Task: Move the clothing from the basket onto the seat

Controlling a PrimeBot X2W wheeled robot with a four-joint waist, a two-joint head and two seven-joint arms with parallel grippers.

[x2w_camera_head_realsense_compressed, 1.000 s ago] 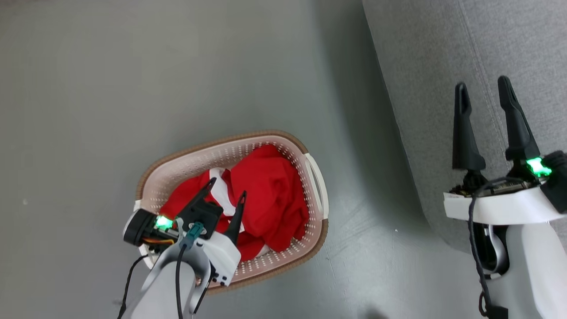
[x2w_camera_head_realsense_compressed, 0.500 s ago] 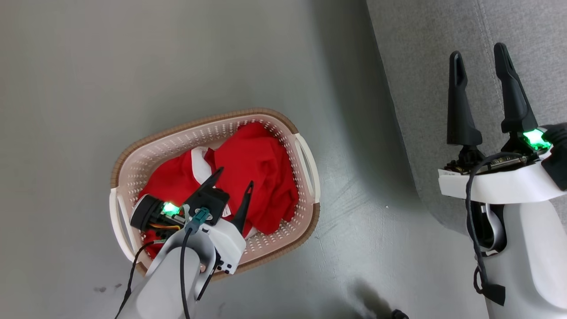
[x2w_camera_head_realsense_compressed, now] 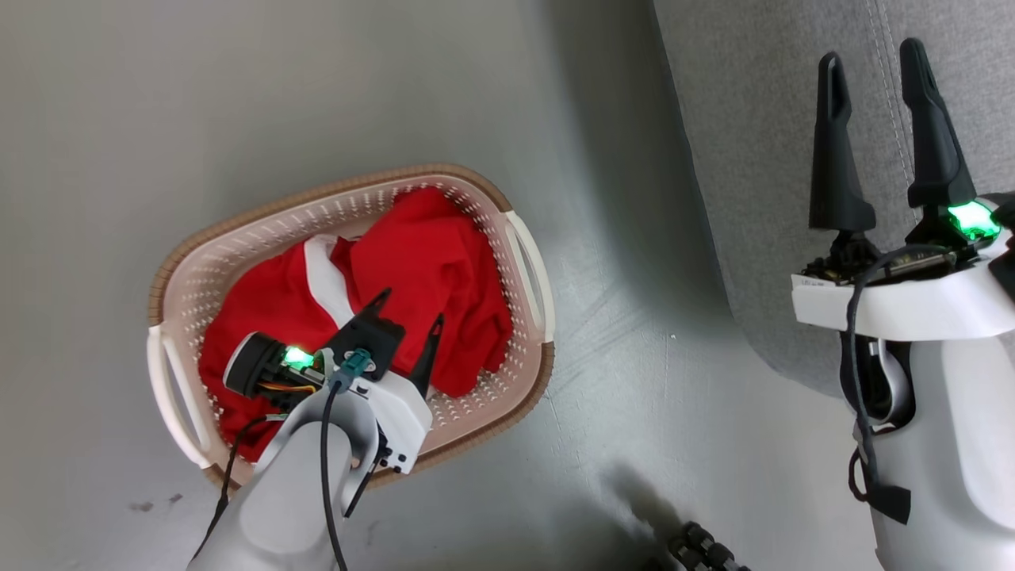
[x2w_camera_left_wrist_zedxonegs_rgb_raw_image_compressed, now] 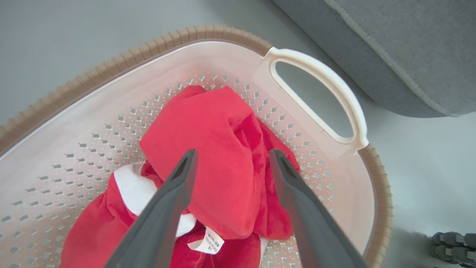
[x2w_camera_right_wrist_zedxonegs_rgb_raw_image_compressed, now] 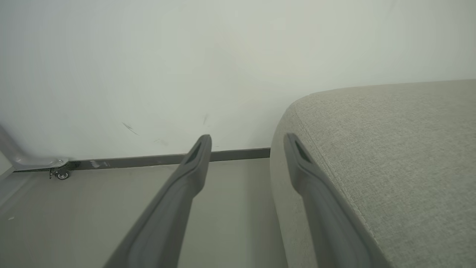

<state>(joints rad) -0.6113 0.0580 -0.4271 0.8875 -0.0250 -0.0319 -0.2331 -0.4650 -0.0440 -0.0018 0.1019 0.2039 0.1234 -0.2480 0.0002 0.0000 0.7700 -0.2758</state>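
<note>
Left hand (x2w_camera_head_realsense_compressed: 412, 304), fingers spread and empty, still hovers over the red clothing (x2w_camera_head_realsense_compressed: 432, 262) piled in the basket (x2w_camera_head_realsense_compressed: 262, 224); right hand (x2w_camera_head_realsense_compressed: 871, 52) stays released by the seat (x2w_camera_head_realsense_compressed: 753, 119) as the head camera shifts.

Left gripper (x2w_camera_left_wrist_zedxonegs_rgb_raw_image_compressed: 233, 154): my fingers spread, nothing between them, poised over the red clothing (x2w_camera_left_wrist_zedxonegs_rgb_raw_image_compressed: 208, 126) heaped in the basket (x2w_camera_left_wrist_zedxonegs_rgb_raw_image_compressed: 111, 63). White trim band (x2w_camera_left_wrist_zedxonegs_rgb_raw_image_compressed: 134, 190) beside one finger. Grey seat (x2w_camera_left_wrist_zedxonegs_rgb_raw_image_compressed: 390, 44) lies beyond the far handle (x2w_camera_left_wrist_zedxonegs_rgb_raw_image_compressed: 327, 82).
</note>
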